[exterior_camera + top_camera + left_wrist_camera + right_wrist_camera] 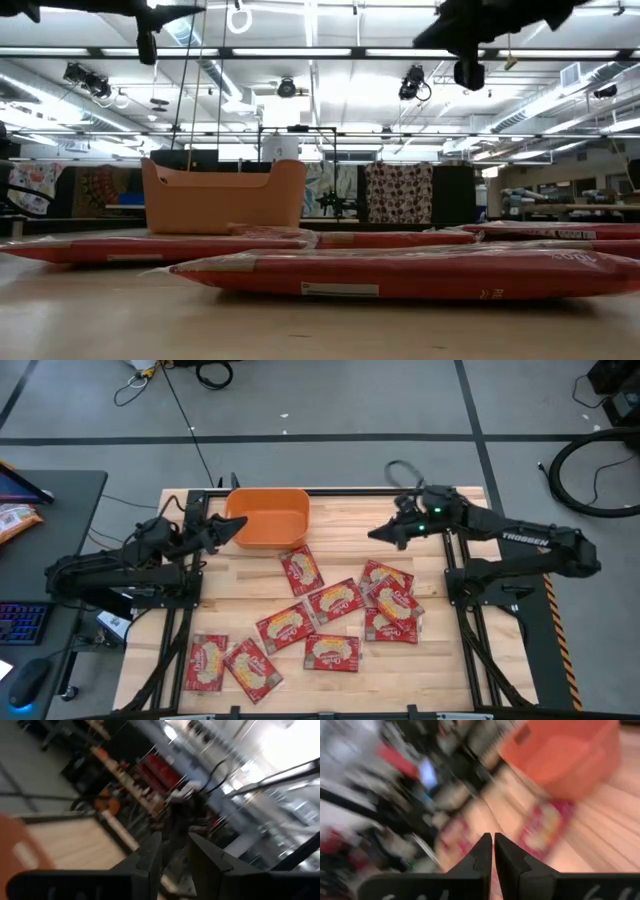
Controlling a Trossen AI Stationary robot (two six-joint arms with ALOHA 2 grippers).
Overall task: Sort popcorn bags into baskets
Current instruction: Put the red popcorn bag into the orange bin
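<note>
Several flat red popcorn bags lie on the wooden table: one just near of the bin [301, 570], a cluster in the middle [333, 601] and right [392, 592], and two at the near left [206, 661]. They also show flat in the low view [400, 272]. The orange bin [268, 517] stands at the far edge, left of centre, and looks empty. My left gripper [238, 526] is raised by the bin's left wall, slightly open and empty [175, 855]. My right gripper [378, 533] is raised right of the bin, shut and empty [493, 847].
A dark desk left of the table holds an orange-yellow snack packet [15, 520], a keyboard [20, 625] and a mouse [25, 680]. A black cable [400, 468] loops at the table's far edge. Bare wood lies between the bin and my right gripper [340, 525].
</note>
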